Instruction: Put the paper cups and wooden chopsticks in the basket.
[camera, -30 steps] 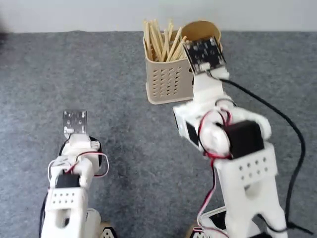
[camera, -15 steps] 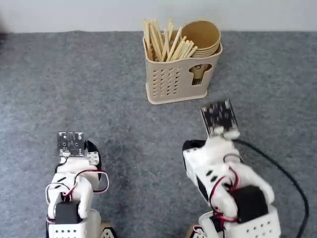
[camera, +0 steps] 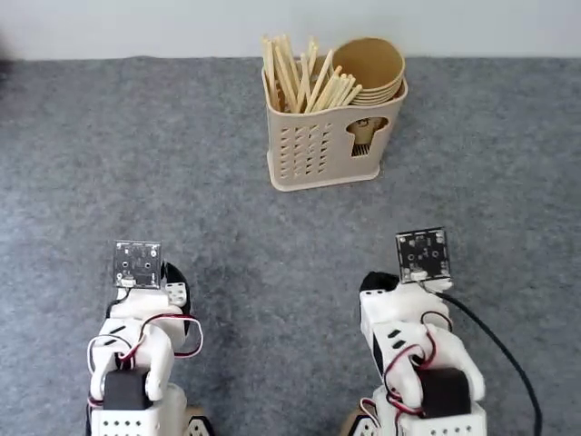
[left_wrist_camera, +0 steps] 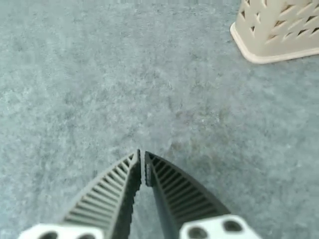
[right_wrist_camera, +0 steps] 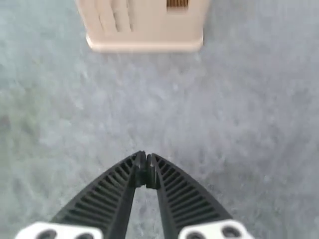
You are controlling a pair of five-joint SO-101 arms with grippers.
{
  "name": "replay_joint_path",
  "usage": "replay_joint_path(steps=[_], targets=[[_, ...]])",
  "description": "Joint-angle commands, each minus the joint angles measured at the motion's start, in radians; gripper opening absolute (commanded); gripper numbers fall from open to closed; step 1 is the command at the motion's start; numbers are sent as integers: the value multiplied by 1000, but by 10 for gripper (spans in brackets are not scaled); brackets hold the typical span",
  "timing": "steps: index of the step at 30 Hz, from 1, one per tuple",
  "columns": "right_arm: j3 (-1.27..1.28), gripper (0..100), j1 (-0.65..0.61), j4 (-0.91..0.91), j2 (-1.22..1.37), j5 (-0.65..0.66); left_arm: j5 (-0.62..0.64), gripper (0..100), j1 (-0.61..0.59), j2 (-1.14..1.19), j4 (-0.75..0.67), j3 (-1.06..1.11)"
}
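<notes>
From where I stand this reads as a small robotics lab or a hobbyist's test bench. The desk (camera: 136, 136) is covered edge to edge in grey felt-like matting and ends at 12 o'clock against a plain pale wall (camera: 136, 27). At 7 and 5 o'clock sit the left arm (camera: 127, 381) and the right arm (camera: 422, 381), both white plastic, with red and black wires (camera: 186, 329) looped in the open and a circuit board (camera: 136, 263) mounted at the wrist.
</notes>
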Motion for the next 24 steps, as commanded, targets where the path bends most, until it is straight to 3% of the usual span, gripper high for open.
replay_joint_path(steps=[1, 7, 24], targets=[[89, 9, 13, -54, -64, 3, -11, 13, 8, -17, -9, 7], [198, 11, 12, -54, -159, -124, -12, 13, 2, -17, -2, 24], [336, 11, 13, 12, -154, -127, -5, 13, -2, -17, 94, 22]])
